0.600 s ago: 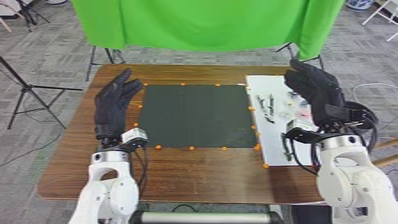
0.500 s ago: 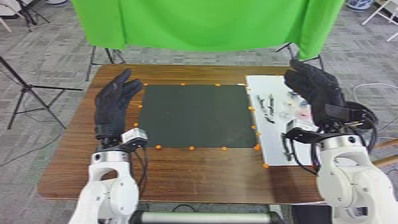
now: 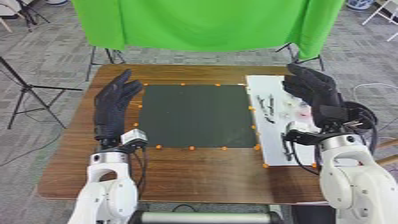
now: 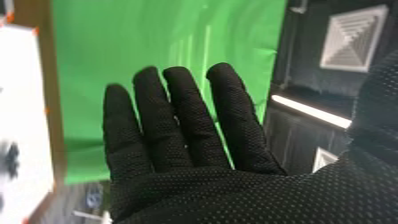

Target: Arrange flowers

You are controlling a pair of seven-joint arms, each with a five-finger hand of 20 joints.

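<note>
Table: a brown wooden top [image 3: 213,175] with rounded corners and visible grain.
Mat: a flat, dark, matte rectangle [image 3: 195,115] on the table, with small orange dots [image 3: 192,148] around its edges.
Board: a smooth white rectangle [image 3: 263,83] just beside the mat, on the robot's right.
Flower pieces: slim dark stem-like pieces [image 3: 270,108] and small pale pink and white pieces [image 3: 304,113] lie on the board near the right hand; they are too small to identify surely as flowers.
Right hand: above the board's outer side [image 3: 312,89], spread and relaxed; the right wrist view shows its dotted black fabric and long, nearly straight fingers [image 4: 238,115].
Left hand: above the table [image 3: 111,107], beside the mat, open, fingers extended.
Cloth: a bright green, softly creased sheet [image 3: 213,25] hangs beyond the table.
Room: grey carpet [image 3: 40,175], a thin black tripod [image 3: 27,86], and dark upper surfaces with a square grille [image 4: 354,39] and a bright light strip [image 4: 311,111].
</note>
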